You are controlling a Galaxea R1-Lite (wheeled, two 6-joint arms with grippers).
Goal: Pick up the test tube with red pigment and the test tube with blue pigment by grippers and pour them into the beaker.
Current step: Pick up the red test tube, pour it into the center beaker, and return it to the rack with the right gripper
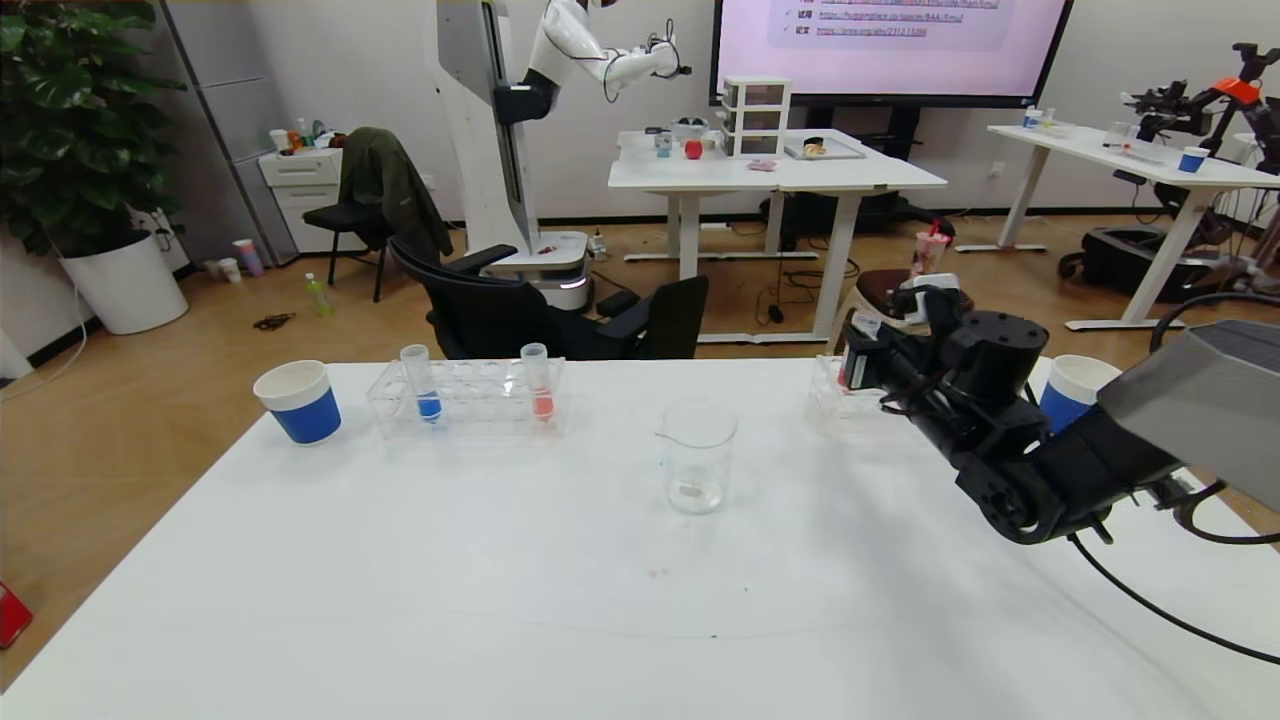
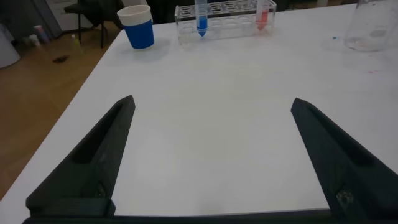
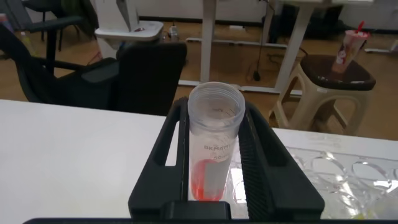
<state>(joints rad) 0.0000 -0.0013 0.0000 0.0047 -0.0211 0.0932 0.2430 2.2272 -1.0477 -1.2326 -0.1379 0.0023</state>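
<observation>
My right gripper (image 1: 858, 368) is shut on the test tube with red pigment (image 3: 213, 146), at the table's far right over a clear rack (image 1: 832, 402). In the right wrist view the gripper (image 3: 214, 107) has both fingers (image 3: 176, 143) pressed against the tube, with red liquid at its lower end. The test tube with blue pigment (image 1: 428, 386) stands in the left rack (image 1: 470, 412), also seen in the left wrist view (image 2: 201, 15). The beaker (image 1: 697, 457) stands upright mid-table. My left gripper (image 2: 211, 102) is open and empty, low over the near left of the table.
A tube of paler coral liquid (image 1: 541, 386) stands in the left rack. Blue-banded paper cups stand at far left (image 1: 299, 401) and far right (image 1: 1072, 390). A stool and office chairs lie beyond the table's far edge.
</observation>
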